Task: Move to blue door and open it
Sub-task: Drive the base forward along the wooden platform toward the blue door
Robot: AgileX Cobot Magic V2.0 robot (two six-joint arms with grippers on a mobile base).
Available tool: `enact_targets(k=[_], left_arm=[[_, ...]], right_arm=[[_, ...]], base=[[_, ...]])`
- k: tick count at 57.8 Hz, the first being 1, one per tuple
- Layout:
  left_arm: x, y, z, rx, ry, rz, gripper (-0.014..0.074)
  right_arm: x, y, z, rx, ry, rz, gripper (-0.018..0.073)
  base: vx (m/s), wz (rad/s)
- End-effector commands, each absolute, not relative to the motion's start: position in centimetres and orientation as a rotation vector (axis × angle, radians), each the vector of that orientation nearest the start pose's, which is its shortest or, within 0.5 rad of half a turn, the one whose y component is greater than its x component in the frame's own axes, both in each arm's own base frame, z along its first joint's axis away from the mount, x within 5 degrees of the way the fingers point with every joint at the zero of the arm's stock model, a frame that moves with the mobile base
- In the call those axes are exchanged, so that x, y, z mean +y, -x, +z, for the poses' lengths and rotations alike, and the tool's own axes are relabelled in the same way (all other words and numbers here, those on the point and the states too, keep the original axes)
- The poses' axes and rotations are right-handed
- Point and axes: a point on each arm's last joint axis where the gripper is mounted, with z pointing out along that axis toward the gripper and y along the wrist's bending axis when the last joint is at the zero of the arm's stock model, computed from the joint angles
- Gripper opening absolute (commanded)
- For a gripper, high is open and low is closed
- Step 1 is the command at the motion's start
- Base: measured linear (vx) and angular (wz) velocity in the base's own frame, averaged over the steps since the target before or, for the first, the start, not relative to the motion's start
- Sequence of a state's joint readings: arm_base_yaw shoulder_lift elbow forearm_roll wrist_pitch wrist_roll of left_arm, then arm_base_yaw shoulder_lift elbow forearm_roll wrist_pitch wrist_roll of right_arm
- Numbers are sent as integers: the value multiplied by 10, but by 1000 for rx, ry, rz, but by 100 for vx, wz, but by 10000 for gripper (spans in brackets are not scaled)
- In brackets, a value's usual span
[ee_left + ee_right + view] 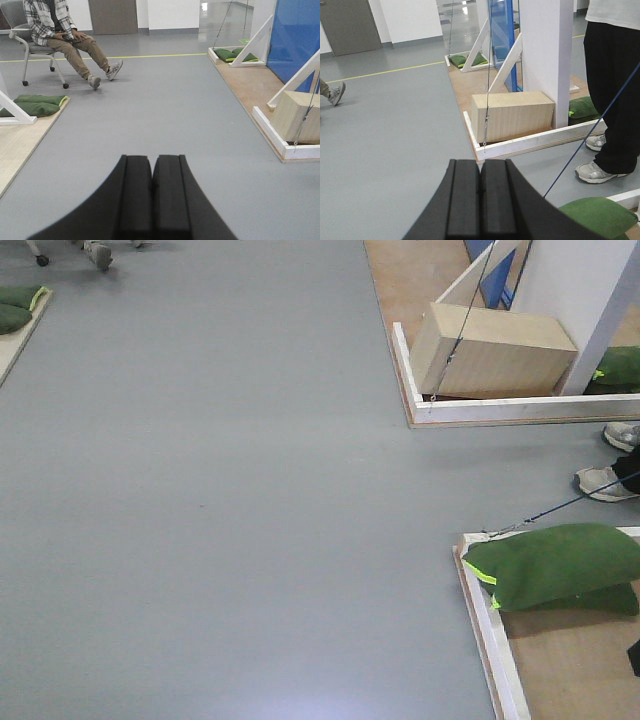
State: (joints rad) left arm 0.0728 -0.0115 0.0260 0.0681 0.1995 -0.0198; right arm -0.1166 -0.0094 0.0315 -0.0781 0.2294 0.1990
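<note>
The blue door (296,37) stands at the far right of the left wrist view, behind white diagonal braces; its handle is out of view. In the right wrist view it shows as a narrow glossy blue strip (498,31) beside a white post. A sliver of blue shows at the top right of the front view (490,262). My left gripper (152,160) is shut and empty, well above the grey floor. My right gripper (480,164) is shut and empty too, well short of the door frame's base.
A wooden box (492,350) sits inside the white-edged base (480,410) of the door frame. Green sandbags (555,565) lie on a second base at right. A person stands at right (615,75). Another sits on a chair (60,30) at far left. A blue cord (590,135) crosses the floor.
</note>
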Motion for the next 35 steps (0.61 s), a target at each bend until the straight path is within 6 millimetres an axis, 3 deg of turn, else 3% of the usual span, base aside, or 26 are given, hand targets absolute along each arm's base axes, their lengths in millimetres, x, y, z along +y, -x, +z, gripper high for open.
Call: enact_targets(k=[1, 35], left_arm=[[5, -54, 203, 1577, 35, 94, 73], [5, -54, 203, 1577, 35, 94, 73]], right_arm=[[-8, -55, 191, 1624, -200, -18, 8], [-8, -55, 191, 1624, -200, -18, 8]], base=[[0, 0], [0, 0]])
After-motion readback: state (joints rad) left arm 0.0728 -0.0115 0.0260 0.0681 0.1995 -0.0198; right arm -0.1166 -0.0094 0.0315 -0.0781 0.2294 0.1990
